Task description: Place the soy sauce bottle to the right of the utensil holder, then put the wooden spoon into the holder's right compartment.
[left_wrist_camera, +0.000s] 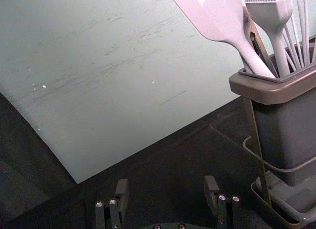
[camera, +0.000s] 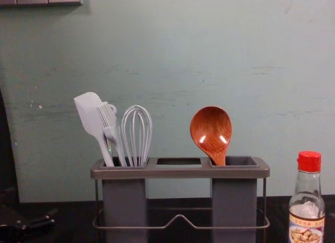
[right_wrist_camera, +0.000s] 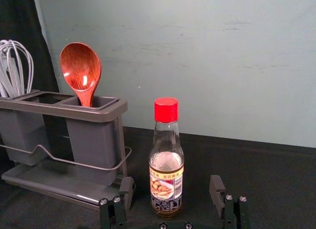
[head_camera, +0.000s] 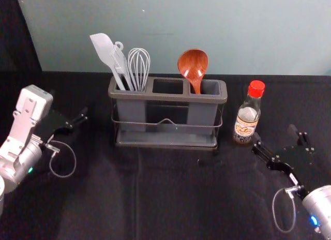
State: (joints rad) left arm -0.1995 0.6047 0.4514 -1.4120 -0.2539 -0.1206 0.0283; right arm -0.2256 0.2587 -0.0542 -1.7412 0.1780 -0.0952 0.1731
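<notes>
My right gripper [head_camera: 280, 141] is open in the head view, just right of the soy sauce bottle [head_camera: 247, 114], which stands upright to the right of the utensil holder [head_camera: 166, 145]. In the right wrist view the bottle [right_wrist_camera: 166, 182] stands beyond the spread fingertips of the right gripper [right_wrist_camera: 171, 192], untouched. The wooden spoon [head_camera: 193, 65] rests bowl-up in the holder's right compartment, its lower handle hidden inside. Left of the holder is my left gripper [head_camera: 77, 122]; the left wrist view shows that gripper [left_wrist_camera: 167, 190] open and holding nothing.
The holder's left compartment contains a pale spatula [camera: 90, 118], a brush [camera: 110, 123] and a whisk [camera: 136, 134]. A plain wall [head_camera: 176, 28] rises behind the black-covered table [head_camera: 170, 198]. Thin cables loop beside both grippers.
</notes>
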